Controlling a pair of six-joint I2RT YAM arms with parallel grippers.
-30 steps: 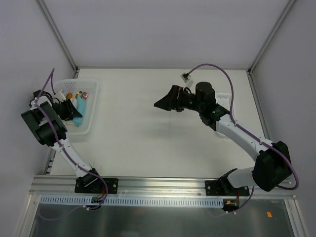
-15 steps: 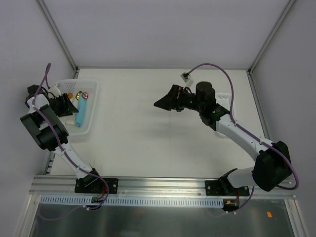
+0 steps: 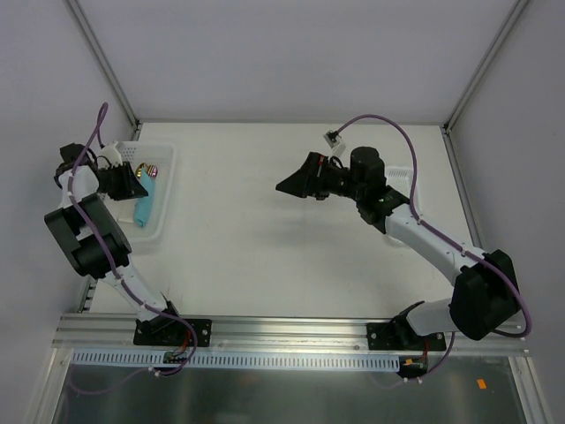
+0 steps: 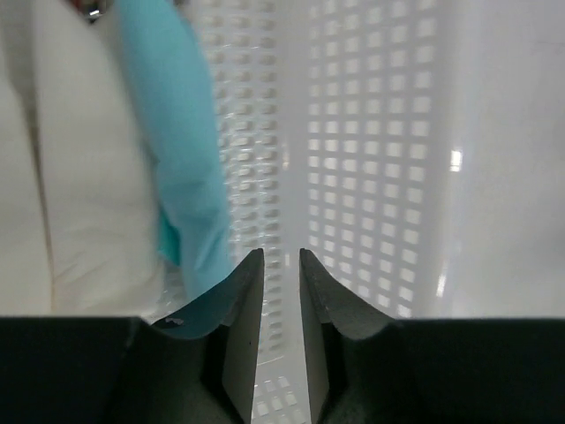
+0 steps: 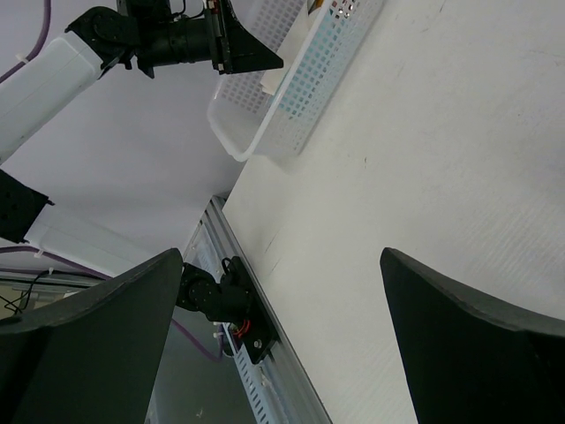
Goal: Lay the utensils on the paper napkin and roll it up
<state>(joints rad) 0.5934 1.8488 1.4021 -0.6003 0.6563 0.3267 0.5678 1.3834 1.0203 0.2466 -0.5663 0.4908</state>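
Your napkin (image 3: pixel 144 201) is a thin blue roll lying in the white basket (image 3: pixel 164 193). Your left gripper (image 4: pixel 281 265) sits low just beside it, almost closed, holding nothing. Your right gripper (image 3: pixel 287 185) hangs wide apart above the table (image 3: pixel 265 238).

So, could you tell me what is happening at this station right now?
The left gripper sits inside the white basket, its fingers nearly closed on nothing. Beside it lies the rolled teal napkin, with a shiny utensil head showing at its far end. The right gripper hangs wide open above the table, holding nothing.
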